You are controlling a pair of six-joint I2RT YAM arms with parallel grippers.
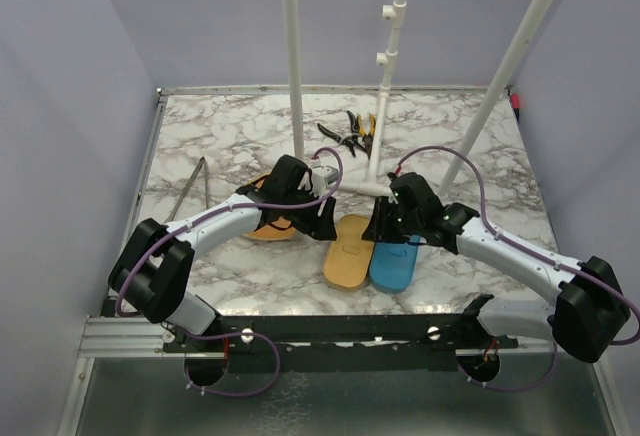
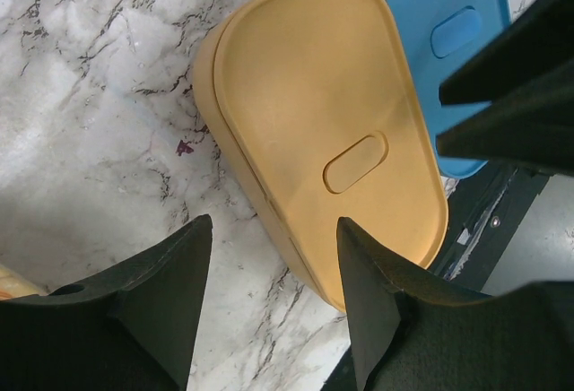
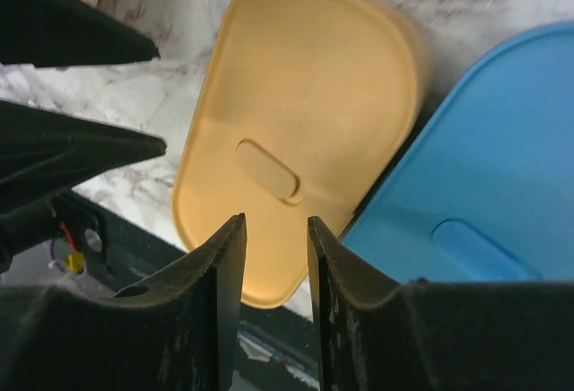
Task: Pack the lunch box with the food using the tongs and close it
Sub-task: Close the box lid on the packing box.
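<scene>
Reaching in from both flanks toward the middle; bowing the left arm (image 1: 215, 221) out and round from its base, and the right arm (image 1: 510, 251) likewise in mirror; pointing both wrists down; holding the left gripper (image 2: 273, 225) wide, fingers (image 2: 170, 301) spread well apart; holding the right gripper (image 3: 275, 222) narrow, fingers (image 3: 215, 310) parallel with just a slim gap between; hovering the two close together, tips near but apart; glimpsing each one's black fingers in the other's wrist view
</scene>
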